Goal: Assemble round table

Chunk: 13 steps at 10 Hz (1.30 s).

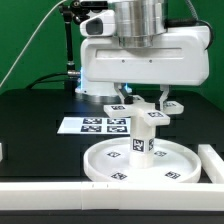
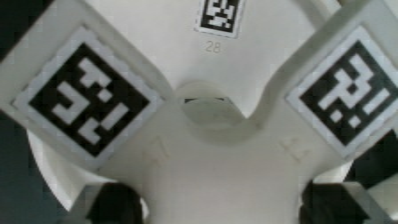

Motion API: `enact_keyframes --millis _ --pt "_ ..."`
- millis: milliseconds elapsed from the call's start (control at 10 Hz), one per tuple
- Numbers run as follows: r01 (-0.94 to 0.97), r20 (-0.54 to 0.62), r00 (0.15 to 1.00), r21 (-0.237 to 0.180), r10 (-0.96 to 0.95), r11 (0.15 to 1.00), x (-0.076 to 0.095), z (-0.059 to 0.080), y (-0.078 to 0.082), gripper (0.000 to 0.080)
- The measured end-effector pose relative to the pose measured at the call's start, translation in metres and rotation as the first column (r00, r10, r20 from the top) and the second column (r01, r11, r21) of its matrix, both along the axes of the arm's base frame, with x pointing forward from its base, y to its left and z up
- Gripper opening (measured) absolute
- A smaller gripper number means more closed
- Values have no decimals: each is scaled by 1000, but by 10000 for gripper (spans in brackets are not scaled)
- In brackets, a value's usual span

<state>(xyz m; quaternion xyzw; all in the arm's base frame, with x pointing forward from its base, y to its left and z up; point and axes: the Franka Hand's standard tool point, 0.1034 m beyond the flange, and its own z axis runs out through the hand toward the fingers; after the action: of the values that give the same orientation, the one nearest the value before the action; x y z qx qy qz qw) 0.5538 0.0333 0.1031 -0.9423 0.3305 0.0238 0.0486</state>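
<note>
The large rimmed round disc (image 1: 112, 160) lies flat on the black table near the front. The short cylinder post (image 1: 142, 142) stands upright on its middle, tags on its side. The cross-shaped piece (image 1: 150, 113) sits level on top of the post, its tagged arms sticking out to either side. My gripper (image 1: 146, 104) comes straight down on it, shut on the cross-shaped piece. In the wrist view the cross-shaped piece (image 2: 210, 150) fills the picture, and my dark fingers (image 2: 121, 200) press its two sides; the gripper (image 2: 231, 205) holds it between them. The post is hidden under it there.
The marker board (image 1: 98, 125) lies flat behind the disc on the exterior view's left. A long white bar (image 1: 212, 162) runs along the exterior view's right and another white bar (image 1: 40, 197) across the front edge. The arm's white base (image 1: 95, 70) stands behind.
</note>
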Motion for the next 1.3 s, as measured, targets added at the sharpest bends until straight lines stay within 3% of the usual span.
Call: enact_keyframes --millis 200,600,700,800,1000,1200,1300 --pt "224 1 975 15 -224 974 2 0 1 439" --pt "427 -16 904 15 -427 904 5 2 3 439" --pt "532 -20 847 17 -531 847 7 2 3 439" --pt "691 -10 722 28 -691 722 9 1 2 439" --pt "829 -8 559 35 -829 559 11 1 4 439" --pt "904 -8 426 42 -904 426 11 0 4 439" --pt "913 -11 405 44 -914 405 11 0 4 439"
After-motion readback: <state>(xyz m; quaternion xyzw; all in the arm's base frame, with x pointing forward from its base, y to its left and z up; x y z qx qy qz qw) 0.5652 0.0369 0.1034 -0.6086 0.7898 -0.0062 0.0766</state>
